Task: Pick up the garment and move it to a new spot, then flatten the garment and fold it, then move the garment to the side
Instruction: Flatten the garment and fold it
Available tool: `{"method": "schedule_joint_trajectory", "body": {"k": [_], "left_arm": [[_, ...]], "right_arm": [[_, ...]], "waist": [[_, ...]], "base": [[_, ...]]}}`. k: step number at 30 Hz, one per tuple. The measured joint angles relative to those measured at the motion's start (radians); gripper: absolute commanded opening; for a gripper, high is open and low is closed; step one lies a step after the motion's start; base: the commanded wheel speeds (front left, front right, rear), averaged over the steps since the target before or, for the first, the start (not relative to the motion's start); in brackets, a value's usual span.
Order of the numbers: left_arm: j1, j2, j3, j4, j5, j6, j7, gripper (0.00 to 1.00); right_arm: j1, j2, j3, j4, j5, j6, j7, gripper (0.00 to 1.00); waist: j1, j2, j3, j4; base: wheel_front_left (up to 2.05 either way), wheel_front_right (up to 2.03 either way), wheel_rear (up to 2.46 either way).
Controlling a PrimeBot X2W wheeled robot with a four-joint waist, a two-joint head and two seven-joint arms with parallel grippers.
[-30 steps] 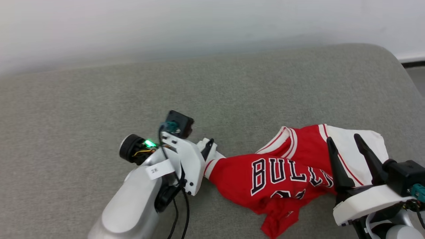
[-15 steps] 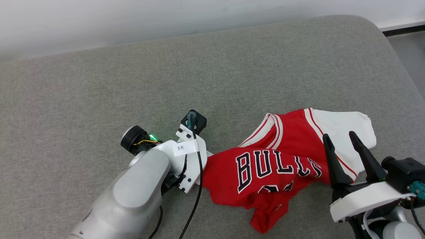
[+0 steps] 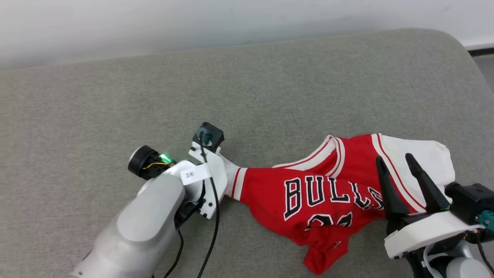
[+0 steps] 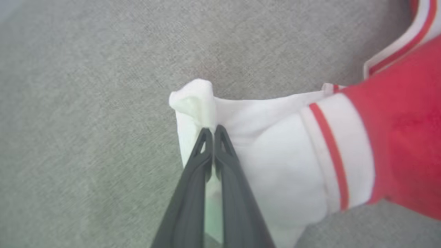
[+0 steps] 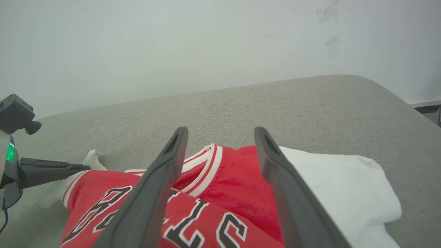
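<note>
The garment (image 3: 320, 197), a red jersey with black white-outlined letters and white sleeves, lies crumpled on the grey cushion (image 3: 270, 96), lettered side up. My left gripper (image 4: 213, 131) is shut on the bunched tip of its white sleeve (image 4: 275, 151), which lies out to the left. In the head view the left wrist (image 3: 200, 177) covers those fingers. My right gripper (image 3: 394, 159) stands open above the jersey's right part, near the other white sleeve (image 3: 420, 158), with nothing between its fingers. In the right wrist view the collar lies beyond the open right gripper (image 5: 220, 131).
The cushion's rounded right edge (image 3: 465, 50) drops off to a strip of floor (image 3: 487, 65). A pale wall (image 3: 231, 19) runs along the back. Bare cushion stretches to the left and behind the jersey. A black cable (image 3: 210, 239) hangs from the left arm.
My left gripper has shut on the white sleeve. The head camera has shifted. The right gripper stays open over the jersey.
</note>
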Motion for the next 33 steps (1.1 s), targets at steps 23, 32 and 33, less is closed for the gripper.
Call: {"method": "schedule_joint_trajectory", "body": {"k": [23, 32, 33], "left_arm": [[0.528, 0.158, 0.348, -0.314, -0.239, 0.315, -0.235, 0.0], [0.56, 0.111, 0.361, -0.401, -0.245, 0.318, -0.356, 1.0], [0.56, 0.112, 0.364, -0.411, -0.239, 0.318, -0.373, 1.0]], "right_arm": [[0.053, 0.0, -0.011, -0.01, 0.005, 0.0, 0.052, 1.0], [0.061, 0.0, -0.037, -0.01, 0.004, 0.0, 0.067, 1.0], [0.061, 0.0, -0.037, -0.009, 0.004, 0.0, 0.07, 1.0]], "waist": [[-0.0002, 0.0, -0.118, 0.113], [-0.0002, 0.0, -0.136, 0.112], [-0.0002, 0.0, -0.138, 0.11]], "base": [[0.0, 0.0, 0.0], [0.0, 0.0, 0.0], [0.0, 0.0, 0.0]]}}
